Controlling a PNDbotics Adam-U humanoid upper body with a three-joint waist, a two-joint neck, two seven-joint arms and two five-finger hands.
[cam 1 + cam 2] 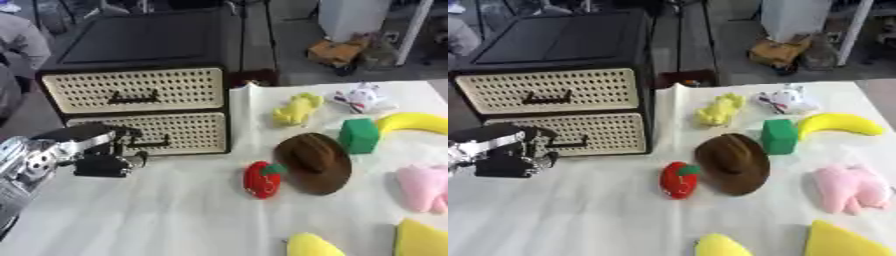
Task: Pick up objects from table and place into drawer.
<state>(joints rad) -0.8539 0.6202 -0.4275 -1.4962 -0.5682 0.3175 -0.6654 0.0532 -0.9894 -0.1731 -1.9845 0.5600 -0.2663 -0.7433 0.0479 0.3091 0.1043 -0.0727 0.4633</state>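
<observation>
A black cabinet (131, 45) with two cream perforated drawers stands at the table's back left; the upper drawer (131, 90) and the lower drawer (188, 131) both look closed. My left hand (98, 150) hovers in front of the lower drawer, fingers and thumb apart, tips by the left end of its black handle (150, 144). On the white cloth to the right lie a red plush fruit (262, 180), a brown hat (317, 162), a green cube (359, 135), a banana (416, 121), a yellow plush (297, 109) and a white plush (360, 98). My right hand shows in neither view.
A pink plush (424, 187) lies at the right edge. A round yellow thing (311, 246) and a yellow wedge (420, 240) sit at the front right. White cloth (157, 215) covers the table. Boxes and floor clutter lie beyond the far edge.
</observation>
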